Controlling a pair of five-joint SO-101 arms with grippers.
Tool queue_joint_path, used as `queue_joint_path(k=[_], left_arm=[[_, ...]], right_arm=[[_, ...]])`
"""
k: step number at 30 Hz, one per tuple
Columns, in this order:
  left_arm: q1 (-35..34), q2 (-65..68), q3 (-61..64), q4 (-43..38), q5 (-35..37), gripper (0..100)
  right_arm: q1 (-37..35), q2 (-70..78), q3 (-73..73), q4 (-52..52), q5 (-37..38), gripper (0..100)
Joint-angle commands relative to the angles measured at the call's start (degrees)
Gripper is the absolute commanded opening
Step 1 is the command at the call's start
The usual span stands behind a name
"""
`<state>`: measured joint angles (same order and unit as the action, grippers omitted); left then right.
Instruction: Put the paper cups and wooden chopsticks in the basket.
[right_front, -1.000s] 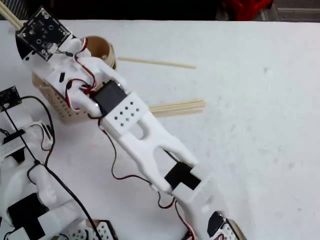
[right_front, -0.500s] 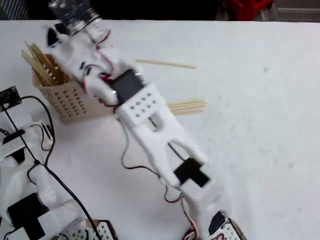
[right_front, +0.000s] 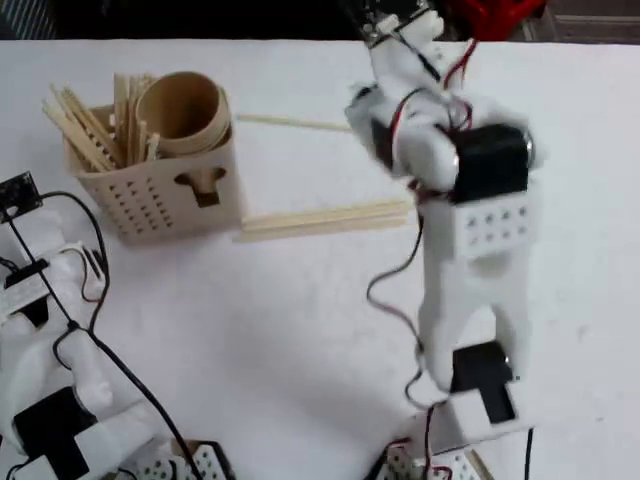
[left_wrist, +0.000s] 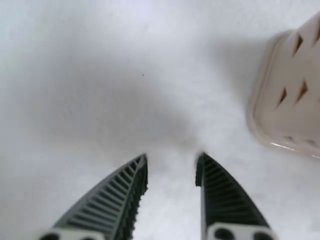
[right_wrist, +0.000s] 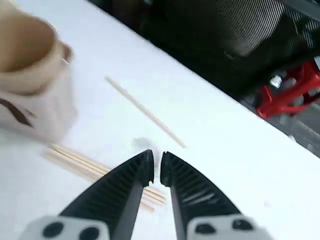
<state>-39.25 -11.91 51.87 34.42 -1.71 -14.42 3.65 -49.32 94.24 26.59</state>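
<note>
1. Hovering over loose pale wooden chopsticks (right_wrist: 100, 167): saw right gripper (right_wrist: 156, 162) nearly closed, empty.
2. Saw left gripper (left_wrist: 171, 161) spread apart, empty, near beige perforated plastic basket (left_wrist: 287, 95).
3. Found brown paper cup (right_front: 185, 110) and more chopsticks (right_front: 85, 125) standing inside that basket.

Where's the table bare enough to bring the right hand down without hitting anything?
Bare table lies on the outer side of the right arm, and again in the middle, bordered by the chopstick bundle, the left arm and the right arm. Crowded: around the basket, flanked by the bundle and a single chopstick.
</note>
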Motion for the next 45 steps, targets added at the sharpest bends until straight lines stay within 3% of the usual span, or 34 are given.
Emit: queue_joint_path(k=[1,11,25,29,37,45], left_arm=[[0.92,-1.45,-0.09,-1.14,0.44,17],[0.92,-1.45,0.53,-1.23,0.44,17],[0.92,-1.45,0.44,-1.23,0.44,17],[0.92,-1.45,0.53,-1.23,0.44,17],[0.92,-1.45,0.62,-1.23,0.44,17],[0.92,-1.45,0.53,-1.23,0.44,17]], right_arm=[[2.86,6.37,2.90,-6.29,2.20,4.2],[4.44,33.01,5.54,-34.86,2.29,4.0],[4.18,56.22,5.54,-70.37,1.93,3.8],[4.00,57.71,3.96,-68.97,1.93,3.8],[4.00,61.14,-6.07,-43.65,1.76,3.8],[4.00,68.00,-14.68,-33.10,1.76,3.8]])
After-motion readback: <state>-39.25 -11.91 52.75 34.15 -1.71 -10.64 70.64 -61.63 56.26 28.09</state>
